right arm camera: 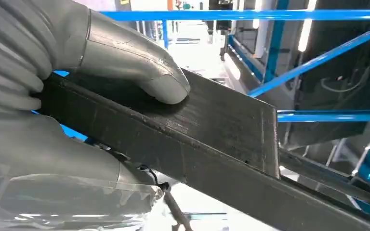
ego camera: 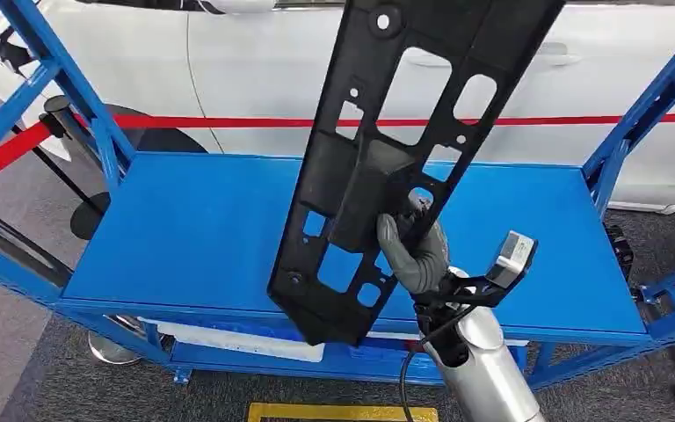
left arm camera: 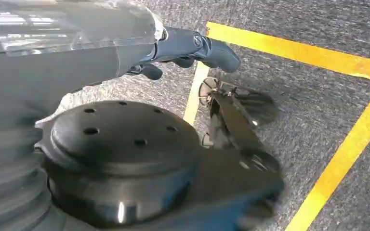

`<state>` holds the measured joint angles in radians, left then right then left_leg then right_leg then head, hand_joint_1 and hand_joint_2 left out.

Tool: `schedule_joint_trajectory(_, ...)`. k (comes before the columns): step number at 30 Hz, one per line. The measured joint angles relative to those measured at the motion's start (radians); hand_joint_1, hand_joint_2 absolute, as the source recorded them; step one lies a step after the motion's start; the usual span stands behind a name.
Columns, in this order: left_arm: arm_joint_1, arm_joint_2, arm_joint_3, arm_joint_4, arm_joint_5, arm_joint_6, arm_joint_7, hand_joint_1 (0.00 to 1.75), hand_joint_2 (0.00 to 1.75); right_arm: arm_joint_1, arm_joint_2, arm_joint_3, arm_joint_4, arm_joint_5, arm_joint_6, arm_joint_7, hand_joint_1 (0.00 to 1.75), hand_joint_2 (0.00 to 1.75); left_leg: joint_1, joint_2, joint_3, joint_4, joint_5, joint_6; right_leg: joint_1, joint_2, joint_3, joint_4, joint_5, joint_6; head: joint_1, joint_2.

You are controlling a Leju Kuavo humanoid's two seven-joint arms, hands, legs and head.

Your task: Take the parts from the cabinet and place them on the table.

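Right hand (ego camera: 415,255) grips long black plastic part (ego camera: 387,158), holding it tilted above the blue desk (ego camera: 185,237); thumb (right arm camera: 139,67) pressed on it. Left hand (left arm camera: 192,48) hangs over floor, fingers curled, holding nothing

Right hand (ego camera: 415,255) raised, fingers clasped.

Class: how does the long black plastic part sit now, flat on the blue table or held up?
Held up, tilted: the right hand grips the black part near its lower end, above the blue table.
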<state>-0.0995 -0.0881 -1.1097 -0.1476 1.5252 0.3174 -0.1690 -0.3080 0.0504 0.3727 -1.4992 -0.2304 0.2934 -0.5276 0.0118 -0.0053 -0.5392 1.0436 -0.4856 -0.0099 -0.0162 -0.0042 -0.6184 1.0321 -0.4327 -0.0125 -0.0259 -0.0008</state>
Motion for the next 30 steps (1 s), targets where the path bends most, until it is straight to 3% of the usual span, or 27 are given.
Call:
schedule_joint_trajectory(1, -0.002, 0.002, 0.0, 0.0, 0.0, -0.001, 0.0, 0.0, 1.75, 0.01, 0.0, 0.0, 0.002, 0.0, 0.0, 0.0, 1.75, 1.75, -0.007, -0.001, 0.011, -0.032, -0.011, 0.002, 0.007, 0.0, -0.004, 0.004, 0.003, 0.005, 0.0, 0.0)
schedule_joint_trajectory(4, 0.0, 0.003, 0.0, 0.0, -0.003, -0.001, -0.001, 0.0, 1.75, 0.041, 0.005, 0.0, 0.015, 0.0, 0.006, 0.002, 1.75, 1.75, -0.012, -0.003, -0.001, -0.025, 0.002, 0.015, 0.0, -0.001, -0.008, -0.001, 0.016, 0.026, 0.001, 0.0)
schedule_joint_trajectory(5, 0.002, 0.003, 0.0, 0.0, -0.007, -0.001, -0.001, 0.0, 1.75, 0.048, 0.006, 0.0, 0.019, 0.0, 0.006, 0.002, 1.75, 1.75, -0.007, -0.003, -0.004, -0.034, 0.013, 0.024, 0.005, 0.0, -0.01, -0.002, 0.021, 0.034, 0.002, 0.0)
schedule_joint_trajectory(6, 0.001, 0.003, 0.0, 0.0, -0.007, -0.001, 0.0, 0.0, 1.75, 0.057, 0.006, -0.002, 0.023, 0.0, 0.007, 0.001, 1.75, 1.75, -0.002, 0.002, -0.005, -0.04, 0.025, 0.03, -0.002, 0.004, -0.017, 0.011, -0.003, 0.036, 0.001, 0.0)
schedule_joint_trajectory(7, -0.001, 0.003, -0.001, 0.0, -0.009, -0.001, 0.0, 0.0, 1.75, 0.062, 0.006, -0.003, 0.026, 0.0, 0.008, 0.0, 1.75, 1.75, -0.003, 0.002, -0.013, -0.041, 0.031, 0.036, 0.0, 0.003, -0.03, 0.046, -0.047, 0.039, 0.004, 0.0)
schedule_joint_trajectory(9, -0.002, 0.003, -0.002, 0.0, -0.013, -0.003, 0.003, 0.0, 1.75, 0.073, 0.006, -0.006, 0.034, -0.001, 0.008, 0.0, 1.75, 1.75, -0.006, 0.003, -0.033, -0.04, 0.043, 0.045, 0.0, 0.004, -0.079, 0.193, -0.151, 0.042, 0.004, 0.0)
schedule_joint_trajectory(10, -0.002, 0.003, -0.004, 0.0, -0.016, -0.003, 0.005, 0.0, 1.75, 0.082, 0.006, -0.008, 0.038, -0.001, 0.008, 0.0, 1.75, 1.75, -0.007, 0.003, -0.043, -0.038, 0.049, 0.045, 0.0, 0.004, -0.096, 0.257, -0.181, 0.044, 0.004, 0.0)
schedule_joint_trajectory(11, -0.002, 0.004, -0.006, 0.0, -0.016, -0.004, 0.006, 0.0, 1.75, 0.091, 0.006, -0.01, 0.041, -0.001, 0.008, 0.0, 1.75, 1.75, -0.008, 0.003, -0.052, -0.036, 0.055, 0.045, 0.0, 0.003, -0.097, 0.289, -0.186, 0.045, 0.004, 0.0)
schedule_joint_trajectory(12, -0.001, 0.005, -0.008, 0.0, -0.016, -0.004, 0.007, 0.0, 1.75, 0.1, 0.005, -0.011, 0.045, 0.0, 0.007, 0.0, 1.75, 1.75, -0.009, 0.003, -0.061, -0.033, 0.06, 0.044, 0.0, 0.003, -0.079, 0.277, -0.168, 0.044, 0.004, 0.0)
schedule_joint_trajectory(13, -0.001, 0.005, -0.01, 0.0, -0.016, -0.004, 0.008, 0.0, 1.75, 0.107, 0.006, -0.011, 0.048, 0.004, 0.007, 0.0, 1.75, 1.75, -0.009, 0.003, -0.071, -0.029, 0.063, 0.042, 0.0, 0.003, -0.037, 0.221, -0.134, 0.041, 0.004, 0.0)
schedule_joint_trajectory(15, -0.002, 0.005, -0.013, 0.0, -0.017, -0.004, 0.01, 0.0, 1.75, 0.114, 0.006, -0.011, 0.048, 0.009, 0.007, 0.0, 1.75, 1.75, -0.009, 0.002, -0.083, -0.018, 0.068, 0.036, 0.0, 0.004, 0.075, 0.056, -0.082, 0.033, 0.004, 0.0)
schedule_joint_trajectory(16, -0.002, 0.005, -0.015, 0.0, -0.018, -0.004, 0.011, 0.0, 1.75, 0.114, 0.006, -0.011, 0.048, 0.01, 0.007, 0.0, 1.75, 1.75, -0.01, 0.002, -0.09, -0.016, 0.072, 0.03, 0.003, 0.004, 0.11, -0.008, -0.111, 0.025, 0.004, 0.0)
schedule_joint_trajectory(17, -0.003, 0.005, -0.016, 0.0, -0.019, -0.003, 0.014, 0.0, 1.75, 0.119, 0.006, -0.011, 0.048, 0.013, 0.006, -0.001, 1.75, 1.75, -0.013, 0.002, -0.089, -0.014, 0.077, 0.025, 0.01, 0.005, 0.105, -0.003, -0.088, 0.023, 0.003, 0.0)
schedule_joint_trajectory(19, -0.003, 0.005, -0.018, 0.0, -0.021, -0.003, 0.016, 0.0, 1.75, 0.125, 0.006, -0.012, 0.048, 0.015, 0.005, -0.002, 1.75, 1.75, -0.011, 0.002, -0.092, -0.015, 0.089, 0.014, 0.012, 0.006, 0.099, -0.005, -0.084, 0.018, 0.003, 0.0)
schedule_joint_trajectory(20, -0.002, 0.005, -0.02, 0.0, -0.022, -0.004, 0.02, 0.0, 1.75, 0.132, 0.006, -0.012, 0.048, 0.017, 0.004, -0.002, 1.75, 1.75, -0.011, 0.001, -0.094, -0.018, 0.097, 0.007, 0.013, 0.005, 0.093, -0.006, -0.077, 0.009, 0.004, 0.0)
schedule_joint_trajectory(21, -0.001, 0.007, -0.023, 0.001, -0.024, -0.004, 0.021, 0.0, 1.75, 0.137, 0.006, -0.012, 0.047, 0.018, 0.003, -0.002, 1.75, 1.75, -0.012, 0.0, -0.1, -0.013, 0.088, 0.002, 0.001, 0.0, 0.088, -0.014, -0.065, -0.001, 0.004, 0.0)
schedule_joint_trajectory(22, 0.0, 0.007, -0.024, 0.001, -0.028, -0.004, 0.023, 0.0, 1.75, 0.14, 0.008, -0.012, 0.047, 0.018, 0.002, -0.002, 1.75, 1.75, -0.01, 0.001, -0.113, 0.011, 0.048, -0.003, 0.003, -0.001, 0.078, -0.015, -0.056, -0.009, 0.003, 0.0)
schedule_joint_trajectory(23, 0.0, 0.007, -0.025, 0.001, -0.03, -0.005, 0.023, 0.0, 1.75, 0.143, 0.01, -0.012, 0.045, 0.018, -0.001, -0.002, 1.75, 1.75, -0.007, 0.001, -0.131, 0.068, -0.011, -0.007, 0.003, -0.003, 0.066, -0.014, -0.047, -0.019, -0.001, 0.0)
schedule_joint_trajectory(25, 0.0, 0.008, -0.026, 0.001, -0.031, -0.006, 0.024, 0.0, 1.75, 0.152, 0.011, -0.014, 0.041, 0.018, -0.002, -0.002, 1.75, 1.75, -0.003, 0.001, -0.168, 0.214, -0.106, -0.016, 0.005, -0.004, 0.041, -0.013, -0.029, -0.02, -0.001, 0.0)
schedule_joint_trajectory(26, 0.0, 0.009, -0.028, 0.001, -0.032, -0.006, 0.024, 0.0, 1.75, 0.157, 0.011, -0.015, 0.041, 0.018, -0.002, -0.002, 1.75, 1.75, -0.003, 0.001, -0.176, 0.267, -0.123, -0.019, 0.006, -0.004, 0.028, -0.011, -0.02, -0.019, -0.001, 0.0)
schedule_joint_trajectory(27, 0.0, 0.009, -0.031, 0.001, -0.032, -0.006, 0.024, 0.0, 1.75, 0.164, 0.011, -0.017, 0.04, 0.017, -0.002, -0.002, 1.75, 1.75, -0.002, 0.001, -0.165, 0.283, -0.108, -0.02, 0.006, -0.005, 0.013, -0.009, -0.011, -0.018, -0.001, 0.0)
schedule_joint_trajectory(28, 0.0, 0.01, -0.032, 0.001, -0.032, -0.006, 0.024, 0.0, 1.75, 0.173, 0.011, -0.021, 0.037, 0.016, -0.001, -0.002, 1.75, 1.75, -0.001, 0.001, -0.136, 0.256, -0.076, -0.02, 0.006, -0.005, 0.002, -0.006, -0.003, -0.016, -0.001, 0.0)
schedule_joint_trajectory(29, 0.0, 0.01, -0.034, 0.001, -0.034, -0.006, 0.024, 0.0, 1.75, 0.183, 0.011, -0.025, 0.032, 0.013, 0.0, -0.002, 1.75, 1.75, -0.001, 0.001, -0.086, 0.193, -0.037, -0.018, 0.006, -0.005, -0.009, -0.005, 0.005, -0.014, -0.001, 0.0)
schedule_joint_trajectory(30, -0.001, 0.01, -0.035, 0.001, -0.034, -0.006, 0.024, 0.0, 1.75, 0.191, 0.011, -0.029, 0.024, 0.004, 0.005, -0.002, 1.75, 1.75, -0.002, 0.001, -0.018, 0.099, -0.011, -0.012, 0.007, -0.005, -0.019, -0.003, 0.012, -0.01, -0.001, 0.0)
